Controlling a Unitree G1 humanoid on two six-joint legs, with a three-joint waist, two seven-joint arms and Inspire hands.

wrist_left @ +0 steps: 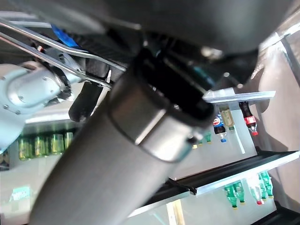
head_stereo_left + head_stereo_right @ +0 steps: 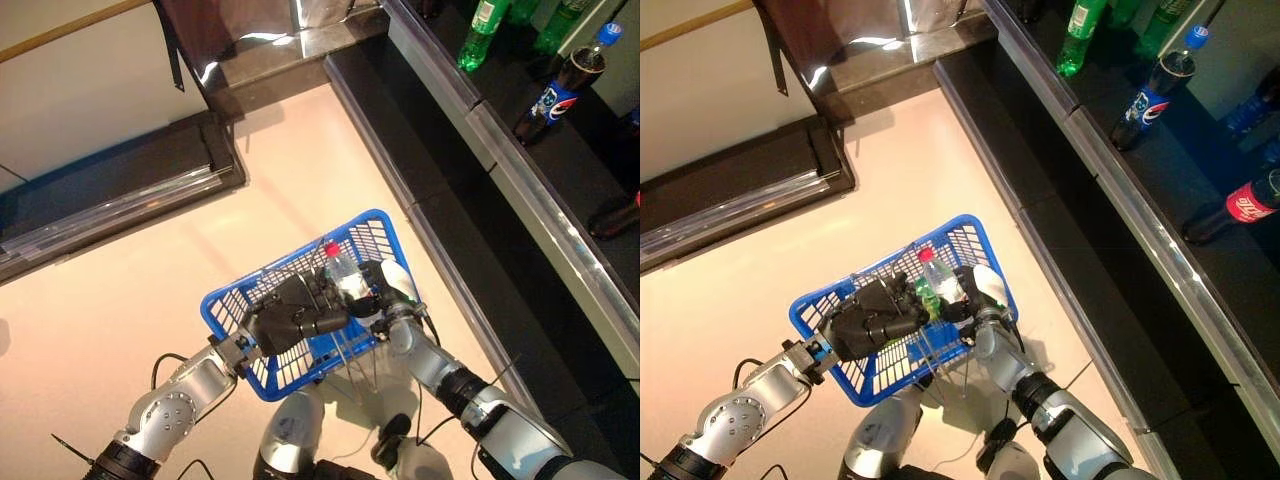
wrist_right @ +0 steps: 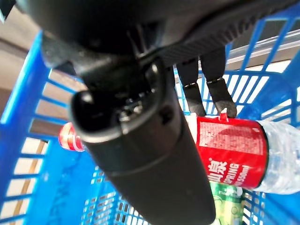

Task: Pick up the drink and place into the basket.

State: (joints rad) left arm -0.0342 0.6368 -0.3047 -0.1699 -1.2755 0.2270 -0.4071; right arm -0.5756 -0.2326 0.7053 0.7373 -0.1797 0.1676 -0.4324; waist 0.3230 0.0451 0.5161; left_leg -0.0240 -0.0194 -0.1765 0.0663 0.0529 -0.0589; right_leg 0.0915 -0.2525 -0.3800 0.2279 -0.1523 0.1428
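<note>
Lower left of the head views: the left hand sits at the basket, its fingers curled round the wire handle (the left wrist view shows thin metal rods crossing close by the hand). The blue basket hangs over pale floor at centre frame.

Centre: the drink, a clear bottle with a red cap and red label, lies within the basket's blue walls, cap toward the upper part of the frame. A green-labelled item shows just beneath it in the right wrist view.

Just right of centre: the right hand, white-covered back uppermost, wraps the bottle; its fingers lie along the label, holding it.

Upper right: a dark shelf carries green bottles and a cola bottle.
</note>
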